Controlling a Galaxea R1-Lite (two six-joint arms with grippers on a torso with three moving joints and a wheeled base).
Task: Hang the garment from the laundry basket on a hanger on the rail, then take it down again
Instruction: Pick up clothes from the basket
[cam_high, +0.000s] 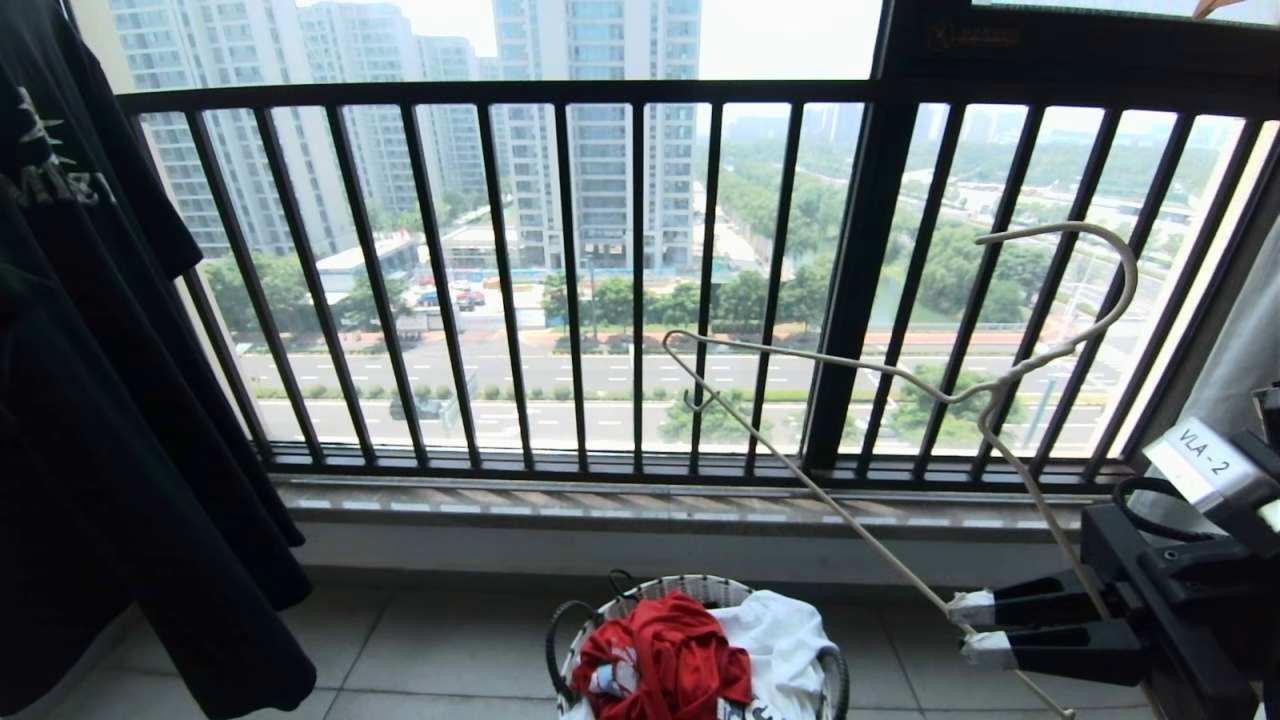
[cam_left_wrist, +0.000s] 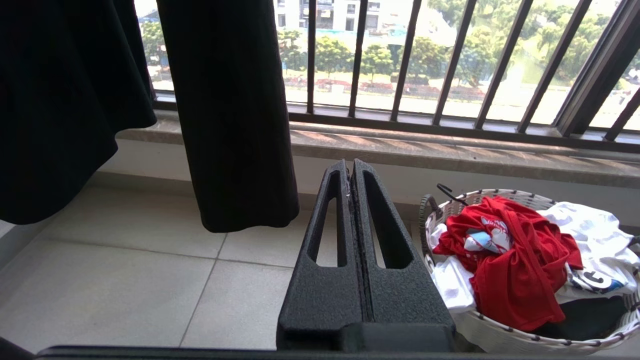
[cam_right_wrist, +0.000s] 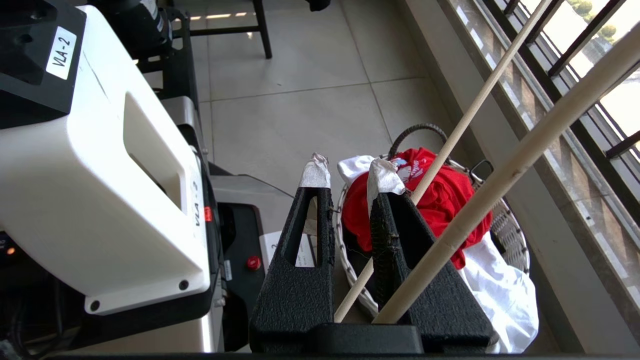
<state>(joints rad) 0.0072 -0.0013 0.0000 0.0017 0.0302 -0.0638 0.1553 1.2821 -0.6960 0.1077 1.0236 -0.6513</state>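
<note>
My right gripper (cam_high: 965, 628) grips the white hanger (cam_high: 905, 375), jaws closed on its wire; left gripper (cam_left_wrist: 350, 172) shut, empty; red shirt (cam_high: 665, 650) in basket (cam_high: 660, 588).

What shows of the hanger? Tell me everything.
The hanger is thin, pale wire: a curved hook, a twisted neck, a small notch near one shoulder end. It is bare and held tilted in the air before the window railing, hook uppermost, above the laundry basket. The right gripper clamps its lower wires in its jaws.
</note>
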